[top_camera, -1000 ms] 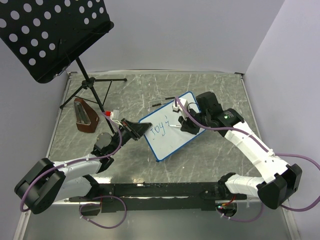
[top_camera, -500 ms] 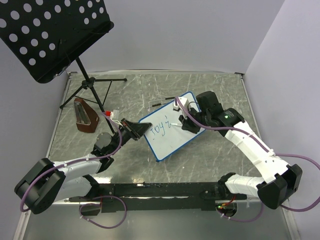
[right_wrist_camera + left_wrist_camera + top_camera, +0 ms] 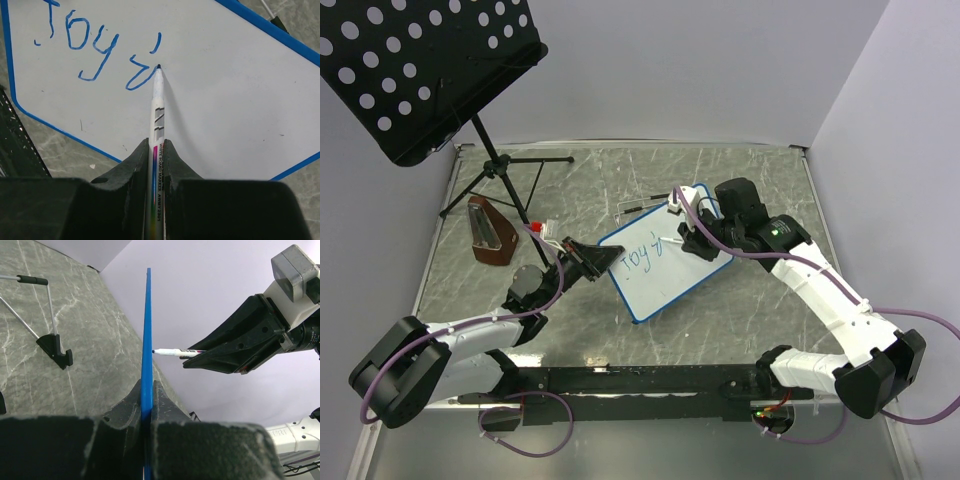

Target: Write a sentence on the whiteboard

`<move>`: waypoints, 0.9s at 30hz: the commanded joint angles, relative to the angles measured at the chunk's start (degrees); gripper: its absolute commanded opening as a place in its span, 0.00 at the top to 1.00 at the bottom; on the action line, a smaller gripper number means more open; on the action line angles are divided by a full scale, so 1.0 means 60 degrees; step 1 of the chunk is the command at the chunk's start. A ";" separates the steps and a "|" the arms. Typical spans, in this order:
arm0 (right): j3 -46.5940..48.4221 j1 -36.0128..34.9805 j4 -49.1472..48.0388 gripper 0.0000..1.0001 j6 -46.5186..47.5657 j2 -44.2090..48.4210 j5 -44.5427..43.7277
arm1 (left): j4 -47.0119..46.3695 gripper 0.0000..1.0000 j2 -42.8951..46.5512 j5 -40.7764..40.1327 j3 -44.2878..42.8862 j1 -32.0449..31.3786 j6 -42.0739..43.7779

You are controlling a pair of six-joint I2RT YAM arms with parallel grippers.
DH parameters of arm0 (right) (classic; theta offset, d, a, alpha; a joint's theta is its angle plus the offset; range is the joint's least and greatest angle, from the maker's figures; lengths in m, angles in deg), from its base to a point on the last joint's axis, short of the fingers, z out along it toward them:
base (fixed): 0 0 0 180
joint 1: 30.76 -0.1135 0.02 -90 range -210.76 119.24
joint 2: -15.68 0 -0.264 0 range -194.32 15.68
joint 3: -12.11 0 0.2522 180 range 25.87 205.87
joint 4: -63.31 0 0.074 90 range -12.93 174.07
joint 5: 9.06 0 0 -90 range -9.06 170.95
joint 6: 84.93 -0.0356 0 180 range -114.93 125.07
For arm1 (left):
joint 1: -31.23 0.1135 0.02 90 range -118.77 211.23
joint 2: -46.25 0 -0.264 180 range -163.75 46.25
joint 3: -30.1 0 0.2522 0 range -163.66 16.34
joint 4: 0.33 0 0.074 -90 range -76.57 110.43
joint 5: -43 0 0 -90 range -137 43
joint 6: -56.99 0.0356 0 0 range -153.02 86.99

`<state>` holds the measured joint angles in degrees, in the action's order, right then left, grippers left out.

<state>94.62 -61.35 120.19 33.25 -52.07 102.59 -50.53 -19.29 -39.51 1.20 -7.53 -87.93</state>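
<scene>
The right gripper (image 3: 156, 150) has its jaws clamped on the marker (image 3: 158, 100), whose long axis points straight at the whiteboard (image 3: 235, 95). Its tip sits at the last blue stroke of the sentence (image 3: 95, 50). The left gripper (image 3: 147, 392) pinches the board's frame, near the middle of the bench (image 3: 740, 320).

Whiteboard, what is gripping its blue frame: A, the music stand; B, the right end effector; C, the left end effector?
C: in the left wrist view the left end effector is clamped on the whiteboard frame, while the right end effector holds the marker.
</scene>
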 commanded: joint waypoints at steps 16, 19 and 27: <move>-0.0150 0.0059 0.0973 1.00 0.0634 0.0056 0.0362 | -0.1776 0.99 0.0259 0.0071 -0.0231 0.0015 -0.0398; -0.0120 0.0059 0.0799 1.00 0.0562 0.0055 0.0274 | -0.1790 0.99 0.0244 0.0085 -0.0246 0.0030 -0.0398; 0.0304 0.0117 0.0139 1.00 0.0166 0.0011 -0.0034 | -0.1834 0.99 0.0215 0.0100 -0.0217 0.0030 -0.0427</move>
<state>93.81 -61.24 124.40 35.55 -52.07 104.32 -50.53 -19.29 -39.53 1.20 -7.40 -87.93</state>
